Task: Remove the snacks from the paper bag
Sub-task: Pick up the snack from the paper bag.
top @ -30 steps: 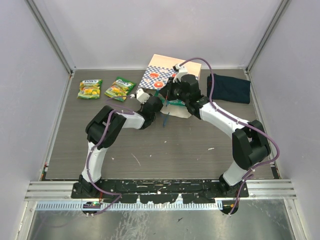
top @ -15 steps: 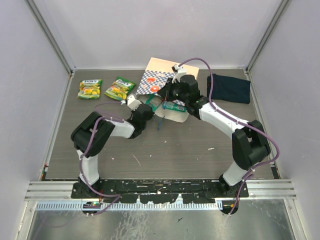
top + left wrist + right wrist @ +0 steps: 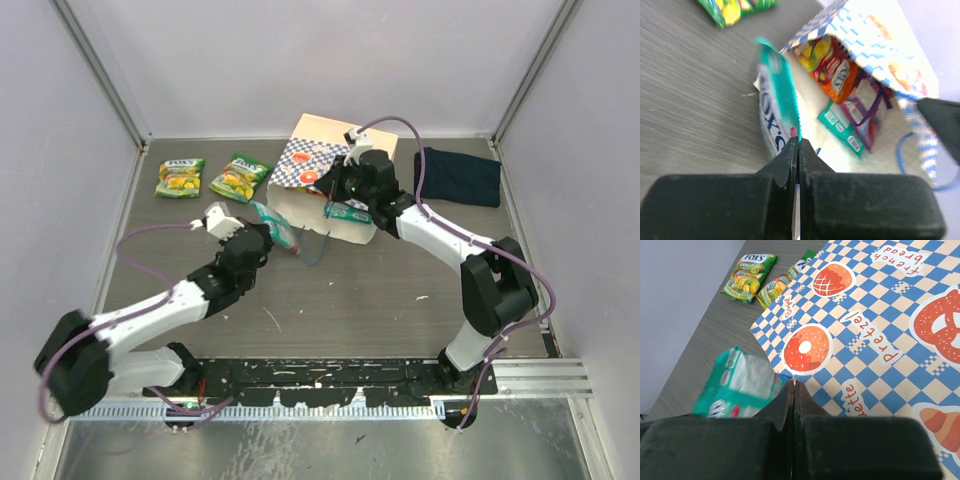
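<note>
The cream paper bag with its blue checked band lies on its side at the back of the table. My right gripper is shut on the upper lip of its mouth, seen up close in the right wrist view. My left gripper is shut on the edge of a teal snack packet, holding it just outside the mouth. Inside the bag I see an orange packet, a purple one and another teal one. Two green packets lie at the back left.
A dark navy folded cloth lies at the back right beside the bag. Grey walls with metal corner posts close the table on three sides. A blue cord handle trails on the table in front of the bag's mouth.
My left gripper has shut on the teal packet inside the bag's mouth and drawn back to the near left, carrying it out. The right gripper has kept its hold on the bag's lip.
</note>
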Robot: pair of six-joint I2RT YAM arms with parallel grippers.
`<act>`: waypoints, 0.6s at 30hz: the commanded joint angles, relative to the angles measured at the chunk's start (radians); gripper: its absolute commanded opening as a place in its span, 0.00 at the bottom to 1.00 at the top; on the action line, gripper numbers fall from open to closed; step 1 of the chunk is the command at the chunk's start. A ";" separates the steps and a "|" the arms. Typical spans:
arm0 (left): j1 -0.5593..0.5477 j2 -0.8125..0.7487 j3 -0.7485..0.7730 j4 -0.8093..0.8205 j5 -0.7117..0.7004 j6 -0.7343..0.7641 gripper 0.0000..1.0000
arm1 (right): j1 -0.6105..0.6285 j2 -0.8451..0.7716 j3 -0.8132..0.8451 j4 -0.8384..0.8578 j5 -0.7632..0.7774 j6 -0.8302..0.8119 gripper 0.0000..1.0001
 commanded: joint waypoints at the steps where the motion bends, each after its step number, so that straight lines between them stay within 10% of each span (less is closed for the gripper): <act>1: -0.066 -0.265 0.092 -0.523 -0.346 -0.114 0.00 | -0.005 0.007 0.025 0.078 0.022 0.012 0.01; 7: -0.067 -0.327 0.308 -1.161 -0.545 -0.322 0.00 | -0.006 0.040 0.033 0.087 0.001 0.036 0.01; 18: 0.110 0.079 0.697 -2.042 -0.632 -0.831 0.00 | -0.005 0.047 0.024 0.085 -0.027 0.052 0.01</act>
